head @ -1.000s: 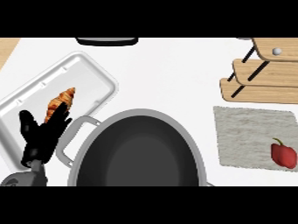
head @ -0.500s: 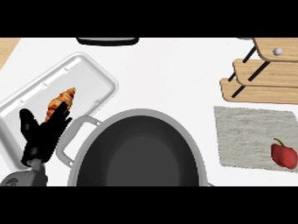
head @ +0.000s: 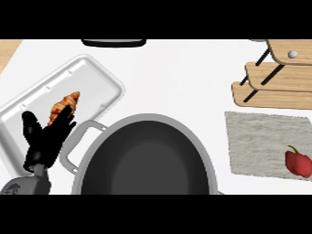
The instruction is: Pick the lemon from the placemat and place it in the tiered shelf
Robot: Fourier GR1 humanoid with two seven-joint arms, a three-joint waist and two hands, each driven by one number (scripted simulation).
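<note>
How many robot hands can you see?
1. The left hand is at the lower left, open with fingers up, over the edge of the white tray beside the big pot. The right hand is out of view.

No text, label, brand, number or sign is showing anywhere in the head view. Nothing readable is appearing on the tray (head: 23, 119), the pot (head: 145, 157), the placemat (head: 266, 141) or the wooden shelf (head: 287, 77).
</note>
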